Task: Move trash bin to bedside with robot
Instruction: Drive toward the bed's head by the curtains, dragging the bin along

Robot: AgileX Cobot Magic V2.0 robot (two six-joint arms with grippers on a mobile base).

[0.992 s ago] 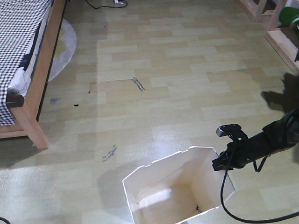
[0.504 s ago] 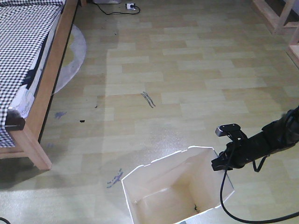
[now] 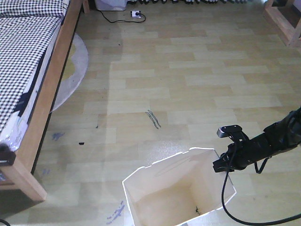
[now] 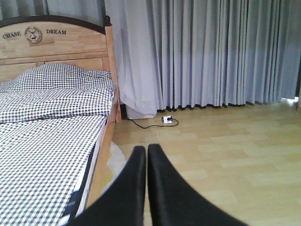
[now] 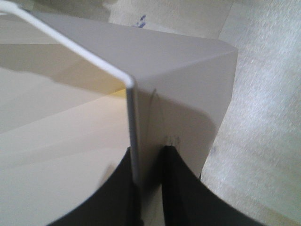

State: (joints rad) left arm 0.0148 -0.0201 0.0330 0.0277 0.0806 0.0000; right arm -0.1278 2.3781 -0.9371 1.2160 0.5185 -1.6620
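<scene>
Exterior front-facing view showed us rolling forward: the scuff [image 3: 154,119] and bed [image 3: 28,70] slid nearer while the trash bin [image 3: 160,188] stayed clamped at its rim by our right gripper [image 3: 217,165], well right of the bed. Our left gripper [image 4: 146,153] sat pinched shut, empty.

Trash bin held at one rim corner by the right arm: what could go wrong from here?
The right gripper pinches only the thin rim of the trash bin on one side; the bin could slip or tip.
The black cable hangs beside the bin wall and may snag.
The bed post stands to the left; the bin could bump it.
</scene>
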